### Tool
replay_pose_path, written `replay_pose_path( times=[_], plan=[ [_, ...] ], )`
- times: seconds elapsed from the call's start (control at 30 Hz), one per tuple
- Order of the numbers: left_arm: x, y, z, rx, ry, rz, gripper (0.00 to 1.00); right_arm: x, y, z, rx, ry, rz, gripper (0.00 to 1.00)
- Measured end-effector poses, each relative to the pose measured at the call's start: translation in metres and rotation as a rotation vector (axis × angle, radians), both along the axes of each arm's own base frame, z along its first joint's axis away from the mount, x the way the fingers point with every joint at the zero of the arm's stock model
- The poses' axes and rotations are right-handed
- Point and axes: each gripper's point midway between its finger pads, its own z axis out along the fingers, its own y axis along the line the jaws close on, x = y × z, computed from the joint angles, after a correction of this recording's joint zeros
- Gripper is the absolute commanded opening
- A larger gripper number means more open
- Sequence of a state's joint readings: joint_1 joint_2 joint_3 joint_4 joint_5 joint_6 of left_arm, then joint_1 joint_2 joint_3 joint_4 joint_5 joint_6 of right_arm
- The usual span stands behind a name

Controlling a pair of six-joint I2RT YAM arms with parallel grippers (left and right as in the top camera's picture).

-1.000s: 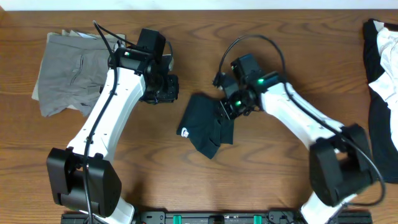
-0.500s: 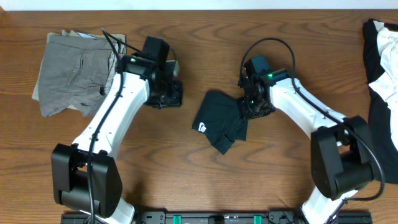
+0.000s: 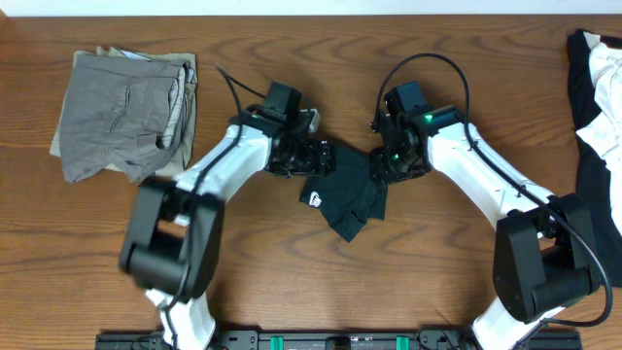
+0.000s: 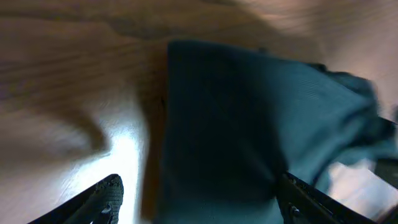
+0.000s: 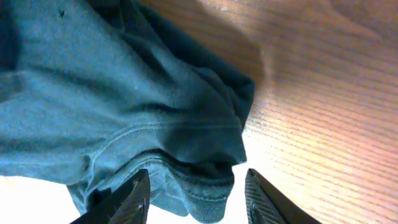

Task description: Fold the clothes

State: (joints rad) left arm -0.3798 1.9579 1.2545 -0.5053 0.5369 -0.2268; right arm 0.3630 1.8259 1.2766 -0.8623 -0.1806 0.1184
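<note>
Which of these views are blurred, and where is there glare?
Left wrist view: all smeared by motion, the dark navy fabric T-shirt has soft edges, and white glare lies on the brown wooden table. Overhead view: sharp, except the blurred white left arm. Right wrist view: sharp seams, glare at lower left.

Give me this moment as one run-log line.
T-shirt: crumpled | left fingers: open, over its edge | right fingers: straddling hem, grip unclear | shorts: folded, set apart
</note>
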Motion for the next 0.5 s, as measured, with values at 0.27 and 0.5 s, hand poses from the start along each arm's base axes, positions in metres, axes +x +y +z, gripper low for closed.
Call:
replay_pose_path(
  times=[0.27, 0.5],
  plan=[
    [-0.005, -0.020, -0.013, -0.129, 0.083, -0.012, 0.06, -0.001, 0.000, 0.000, 0.003, 0.006, 0.001, 0.43],
    [0.006, -0.008, 0.002, -0.160, 0.057, 0.021, 0.06, 0.001, -0.003, 0.006, 0.003, -0.012, -0.020, 0.35]
  ],
)
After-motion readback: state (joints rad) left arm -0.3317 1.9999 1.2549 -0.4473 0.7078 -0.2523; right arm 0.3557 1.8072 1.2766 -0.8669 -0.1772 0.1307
